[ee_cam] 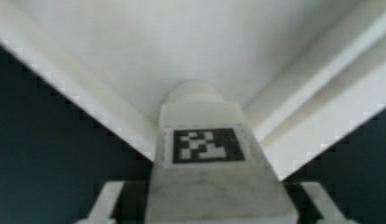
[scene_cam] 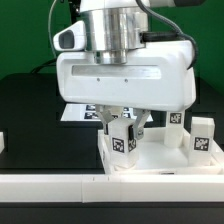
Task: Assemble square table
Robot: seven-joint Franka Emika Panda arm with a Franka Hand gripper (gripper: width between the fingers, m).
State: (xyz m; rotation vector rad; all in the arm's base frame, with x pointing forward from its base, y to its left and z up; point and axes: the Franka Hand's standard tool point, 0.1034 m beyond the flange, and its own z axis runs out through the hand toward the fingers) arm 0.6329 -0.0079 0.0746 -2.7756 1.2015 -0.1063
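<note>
Seen from outside: gripper (scene_cam: 124,128) low over the square slab (scene_cam: 160,160), fingers either side of a tagged leg (scene_cam: 123,140); another leg (scene_cam: 203,137) at three o'clock. Seen from the wrist: leg (ee_cam: 211,150) between both fingertips (ee_cam: 108,200), contact unclear.

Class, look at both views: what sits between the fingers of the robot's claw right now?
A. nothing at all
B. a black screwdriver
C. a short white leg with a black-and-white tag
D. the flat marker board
C: the wrist view shows a white leg with a square tag standing between the fingers of the claw.
</note>
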